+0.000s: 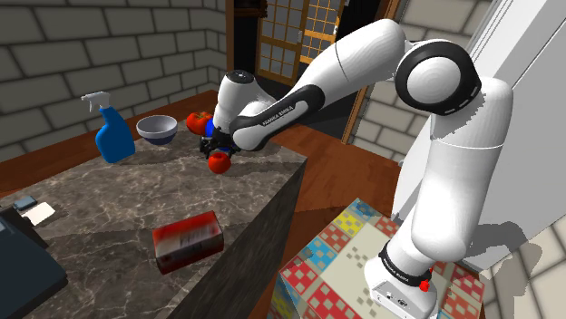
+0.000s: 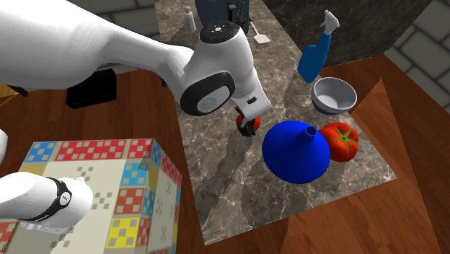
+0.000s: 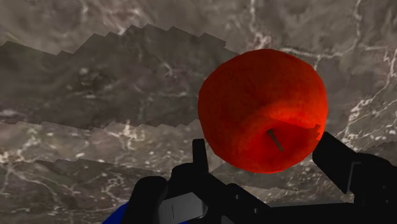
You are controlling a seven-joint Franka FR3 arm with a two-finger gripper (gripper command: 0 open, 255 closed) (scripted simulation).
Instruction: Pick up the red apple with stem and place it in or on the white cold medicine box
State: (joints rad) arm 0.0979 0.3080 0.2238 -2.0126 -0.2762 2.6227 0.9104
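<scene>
In the shoulder view the white arm reaches from its checkered stand toward ten o'clock, over a dark marble tabletop. The black tool hangs close to the tabletop's edge with the red apple directly under it, at its six o'clock. The medicine box, which looks red with a pale label, lies flat well apart from the apple, at its seven o'clock. A blue spray bottle stands at the apple's nine o'clock, a grey bowl at its ten o'clock, and a tomato near its eleven o'clock. In the second exterior view, looking down, the tool's tips sit on either side of the apple above the marble. A blue vase lies near it at four o'clock, touching the tomato at the vase's three o'clock. The bowl is at the tomato's twelve o'clock and the spray bottle at the bowl's eleven o'clock. In the wrist view the apple, its stem facing the camera, sits clasped between the two black fingers, which press on opposite sides. I cannot tell whether it is clear of the marble.
</scene>
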